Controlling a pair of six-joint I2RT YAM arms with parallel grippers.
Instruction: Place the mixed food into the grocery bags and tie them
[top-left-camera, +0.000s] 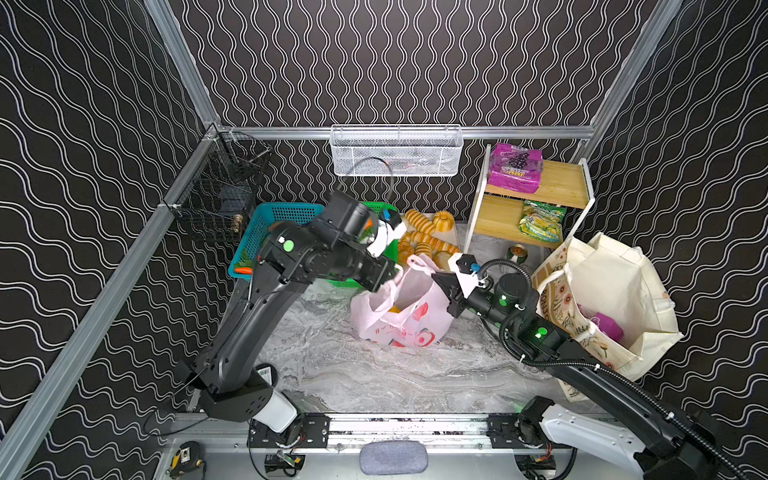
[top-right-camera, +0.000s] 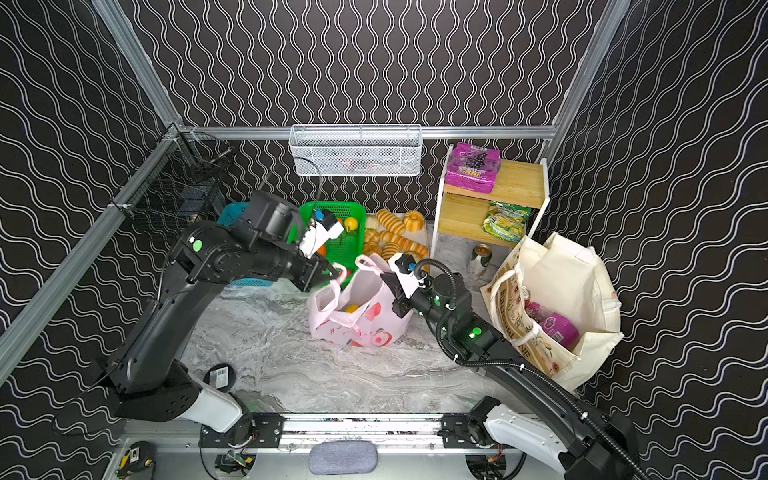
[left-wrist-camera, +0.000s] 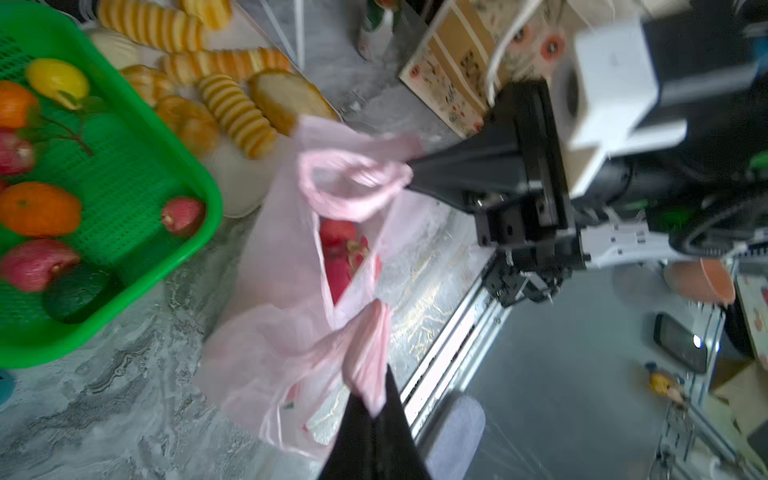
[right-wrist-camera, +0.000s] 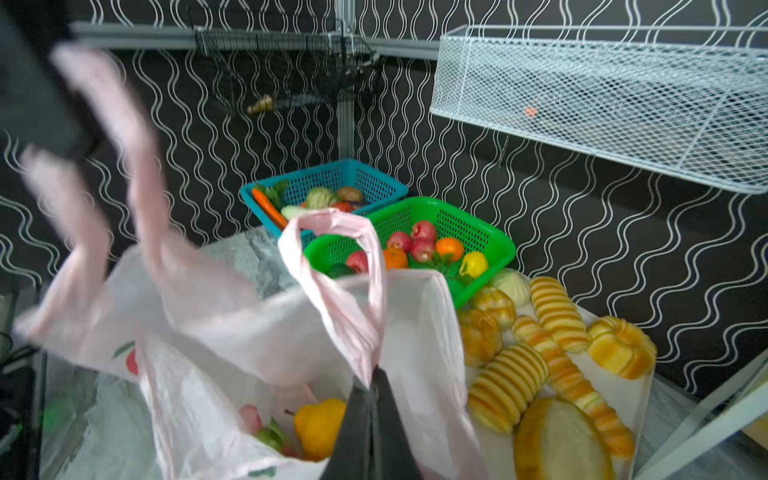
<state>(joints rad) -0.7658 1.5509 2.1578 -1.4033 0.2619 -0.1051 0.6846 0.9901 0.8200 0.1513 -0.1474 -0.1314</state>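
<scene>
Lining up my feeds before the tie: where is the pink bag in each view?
Top view: pink bag mid-table, between left hand and right hand.
Top view: same spot.
Left wrist: between green basket and right hand.
Right wrist: foreground, before the green basket.
Shared landmark: loaves, beside it.

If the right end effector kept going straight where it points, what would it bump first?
The right end effector is shut on the pink bag's handle. Past that loop, the green basket probably comes first; depth is unclear.
</scene>
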